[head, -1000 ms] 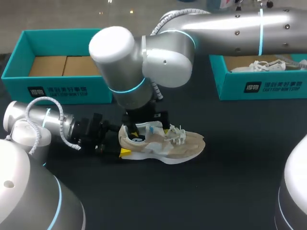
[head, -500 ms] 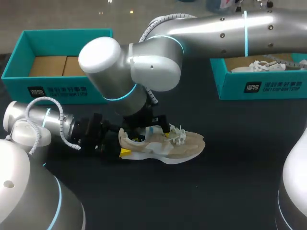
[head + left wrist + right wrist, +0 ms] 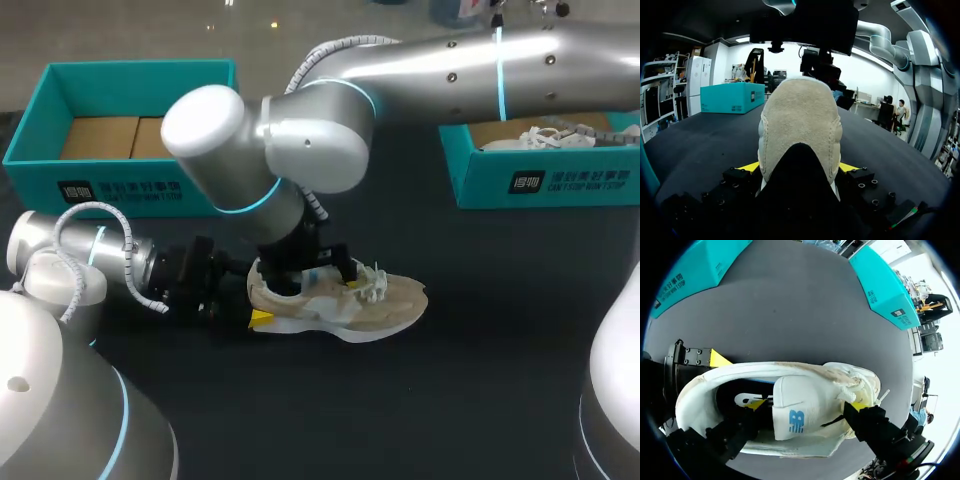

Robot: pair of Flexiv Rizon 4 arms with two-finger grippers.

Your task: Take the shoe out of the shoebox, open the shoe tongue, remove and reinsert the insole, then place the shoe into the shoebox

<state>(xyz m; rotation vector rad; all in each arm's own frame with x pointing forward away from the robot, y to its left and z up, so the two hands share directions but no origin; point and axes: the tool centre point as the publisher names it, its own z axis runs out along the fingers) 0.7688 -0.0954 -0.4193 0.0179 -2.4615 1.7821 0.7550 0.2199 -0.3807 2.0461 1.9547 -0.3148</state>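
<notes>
In the head view the right arm [image 3: 300, 140] covers most of the right gripper [image 3: 322, 270] and the collar of the shoe [image 3: 385, 305]. From the right wrist, the tongue [image 3: 800, 390] shows between that gripper's fingers. From the left wrist, the heel hides the toe; the left gripper's yellow tips are pressed to either side of the heel. Beyond the shoe, the right box [image 3: 480, 180] runs off the picture's edge, and the arm hides part of the white shoe [image 3: 550, 135] in it.

Silver arms [image 3: 440, 65], cyan rings [image 3: 250, 190], white corrugated cables [image 3: 95, 210], yellow-tipped fingers [image 3: 262, 318]
</notes>
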